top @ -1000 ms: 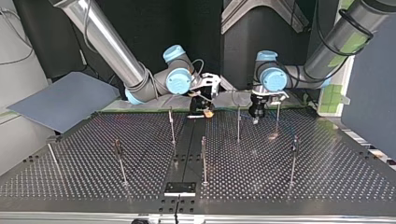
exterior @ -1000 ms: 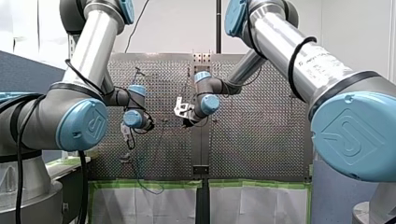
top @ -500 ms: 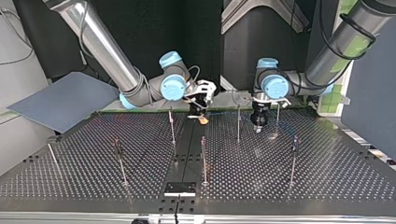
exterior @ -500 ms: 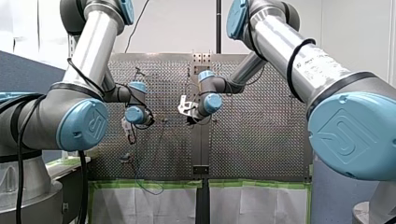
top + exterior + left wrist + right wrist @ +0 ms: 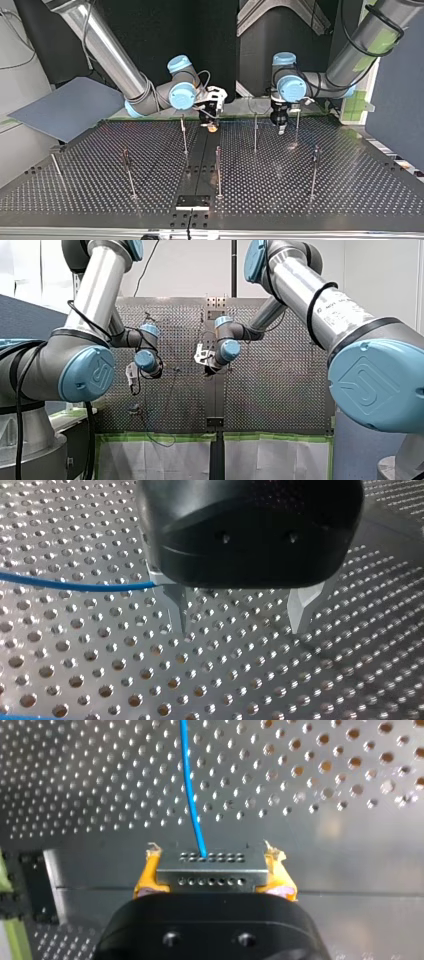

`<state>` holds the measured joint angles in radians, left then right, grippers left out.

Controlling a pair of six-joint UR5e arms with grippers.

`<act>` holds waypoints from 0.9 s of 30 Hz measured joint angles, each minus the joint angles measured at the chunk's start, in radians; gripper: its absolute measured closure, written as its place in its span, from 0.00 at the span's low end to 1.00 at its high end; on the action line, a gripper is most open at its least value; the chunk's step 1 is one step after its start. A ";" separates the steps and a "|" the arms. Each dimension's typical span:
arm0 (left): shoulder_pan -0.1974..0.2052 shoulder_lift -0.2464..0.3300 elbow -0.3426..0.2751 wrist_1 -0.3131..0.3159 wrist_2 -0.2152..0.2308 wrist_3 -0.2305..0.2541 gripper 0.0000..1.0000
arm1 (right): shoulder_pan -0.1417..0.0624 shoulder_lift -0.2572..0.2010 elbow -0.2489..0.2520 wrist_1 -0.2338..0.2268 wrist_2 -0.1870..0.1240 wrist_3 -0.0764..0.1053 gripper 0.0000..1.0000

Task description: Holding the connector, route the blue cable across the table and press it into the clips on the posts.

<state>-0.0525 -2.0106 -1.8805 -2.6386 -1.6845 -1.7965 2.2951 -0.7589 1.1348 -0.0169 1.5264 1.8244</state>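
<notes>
Snugly between right jaws: connector (image 5: 211, 869).

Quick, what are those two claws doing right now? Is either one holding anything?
My left gripper: open, holding nothing.
My right gripper: closed on the connector of the blue cable.

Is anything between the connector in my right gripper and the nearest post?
Nothing visible. The grey rectangular connector sits in my right gripper; only bare perforated table lies between it and the nearest thin metal post.
</notes>
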 joint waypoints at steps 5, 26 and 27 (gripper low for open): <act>-0.018 0.044 -0.045 -0.045 -0.002 0.003 0.00 | -0.019 -0.003 0.009 0.011 0.005 0.001 1.00; -0.128 0.211 -0.197 -0.044 0.021 -0.009 0.00 | -0.040 -0.014 0.010 0.015 -0.045 -0.014 1.00; -0.136 0.213 -0.197 -0.038 0.019 -0.013 0.00 | -0.040 -0.014 0.010 0.015 -0.046 -0.014 1.00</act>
<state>-0.1881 -1.7974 -2.0775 -2.6762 -1.6659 -1.8098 2.2548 -0.7729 1.1453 -0.0020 1.4803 1.8107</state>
